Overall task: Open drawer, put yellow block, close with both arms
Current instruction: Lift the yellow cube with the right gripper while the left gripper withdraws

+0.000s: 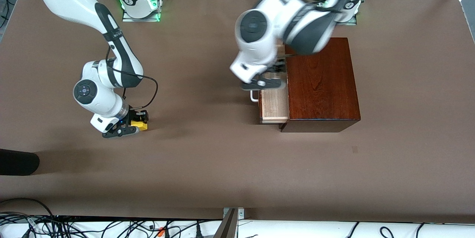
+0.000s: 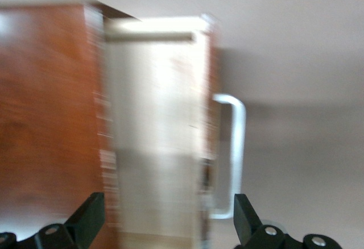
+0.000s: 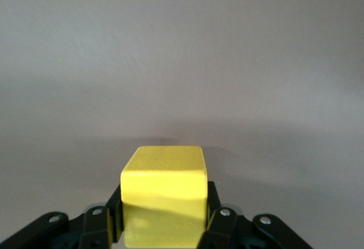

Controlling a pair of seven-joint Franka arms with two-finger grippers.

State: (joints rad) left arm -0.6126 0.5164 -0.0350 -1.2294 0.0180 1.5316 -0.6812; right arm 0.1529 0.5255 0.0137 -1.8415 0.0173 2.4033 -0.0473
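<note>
The yellow block (image 1: 141,124) (image 3: 164,186) sits low at the brown table toward the right arm's end, and my right gripper (image 1: 136,122) (image 3: 164,220) is shut on it, one black finger (image 3: 114,218) pressed on each side. The drawer (image 1: 274,106) (image 2: 153,118) stands part-way out of the dark mahogany box (image 1: 321,82) (image 2: 45,118), its pale tray bare and its white handle (image 1: 254,96) (image 2: 236,146) free. My left gripper (image 1: 277,70) (image 2: 168,220) hangs open over the drawer, its fingers (image 2: 91,220) spread wide and holding nothing.
The box stands toward the left arm's end of the brown table (image 1: 207,156). A dark object (image 1: 16,162) lies at the table's edge past the right arm. Cables (image 1: 111,227) run along the edge nearest the front camera.
</note>
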